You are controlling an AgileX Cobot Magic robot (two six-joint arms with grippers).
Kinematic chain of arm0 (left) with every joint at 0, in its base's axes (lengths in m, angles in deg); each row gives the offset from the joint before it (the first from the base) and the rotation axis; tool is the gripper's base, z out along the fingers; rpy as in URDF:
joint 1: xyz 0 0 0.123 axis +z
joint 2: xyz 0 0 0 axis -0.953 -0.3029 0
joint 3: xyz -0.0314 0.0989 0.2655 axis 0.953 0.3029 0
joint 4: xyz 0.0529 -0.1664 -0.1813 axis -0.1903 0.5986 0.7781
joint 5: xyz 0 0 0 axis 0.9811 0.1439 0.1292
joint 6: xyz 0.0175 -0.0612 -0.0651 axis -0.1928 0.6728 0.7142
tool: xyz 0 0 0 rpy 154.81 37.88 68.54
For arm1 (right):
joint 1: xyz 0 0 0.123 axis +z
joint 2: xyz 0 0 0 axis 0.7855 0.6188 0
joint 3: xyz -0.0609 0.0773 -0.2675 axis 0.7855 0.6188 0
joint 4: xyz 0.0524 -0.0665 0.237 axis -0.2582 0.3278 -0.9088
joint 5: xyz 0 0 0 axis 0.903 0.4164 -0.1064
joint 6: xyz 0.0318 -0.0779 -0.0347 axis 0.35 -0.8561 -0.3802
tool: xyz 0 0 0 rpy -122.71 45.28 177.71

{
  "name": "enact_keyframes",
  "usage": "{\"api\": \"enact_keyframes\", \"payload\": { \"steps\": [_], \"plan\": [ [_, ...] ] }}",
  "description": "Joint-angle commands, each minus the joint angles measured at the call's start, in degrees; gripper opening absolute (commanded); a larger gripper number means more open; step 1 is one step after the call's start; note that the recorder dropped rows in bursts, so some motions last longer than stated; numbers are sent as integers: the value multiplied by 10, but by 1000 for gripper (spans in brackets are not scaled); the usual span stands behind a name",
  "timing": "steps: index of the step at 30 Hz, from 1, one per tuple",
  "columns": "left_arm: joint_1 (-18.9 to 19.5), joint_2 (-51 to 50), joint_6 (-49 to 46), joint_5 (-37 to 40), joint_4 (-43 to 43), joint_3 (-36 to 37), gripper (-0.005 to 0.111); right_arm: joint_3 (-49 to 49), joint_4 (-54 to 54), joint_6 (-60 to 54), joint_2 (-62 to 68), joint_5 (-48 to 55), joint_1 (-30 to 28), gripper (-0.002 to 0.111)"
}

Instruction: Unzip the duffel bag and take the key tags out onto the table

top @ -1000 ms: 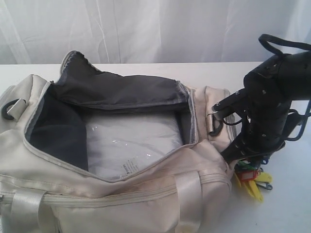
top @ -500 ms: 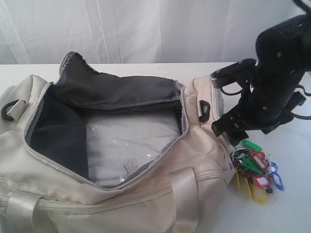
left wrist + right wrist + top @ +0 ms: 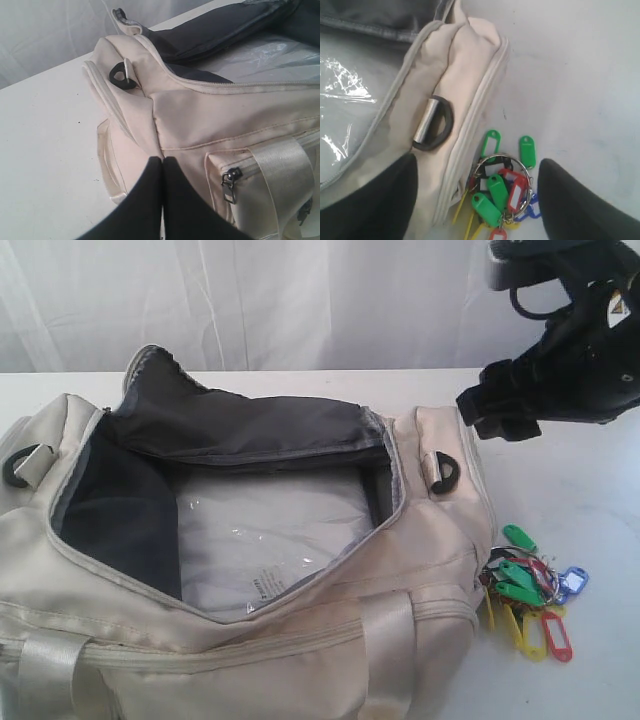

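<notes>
The cream-beige duffel bag lies unzipped on the white table, its dark grey lining flap folded back. The key tags, a bunch of green, red, yellow, blue and black tags on a metal ring, rest on the table against the bag's right end. My right gripper hangs open well above the key tags, holding nothing. My left gripper is shut and empty, its tips close to the bag's other end; I cannot tell if they touch. The left arm is not in the exterior view.
A clear plastic-wrapped white packet lies inside the bag. Black D-rings sit at both bag ends. A side-pocket zipper pull hangs near my left gripper. A white curtain backs the table.
My right gripper rose from the table beside the bag's right end to high above it. The key tags it was down on now lie spread on the table.
</notes>
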Motion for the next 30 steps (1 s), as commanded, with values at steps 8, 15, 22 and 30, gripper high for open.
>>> {"api": "enact_keyframes", "payload": {
  "steps": [8,15,22,30],
  "plan": [
    [-4,4,1,2,0,1,0,-2,-1,-10,-10,-31,1,1],
    [-4,4,1,2,4,1,0,-2,-1,-2,-10,-60,1,1],
    [-4,4,1,2,4,1,0,-2,-1,-2,-10,-63,1,0],
    [-4,4,1,2,4,1,0,-2,-1,-2,-10,-63,1,0]
  ]
}}
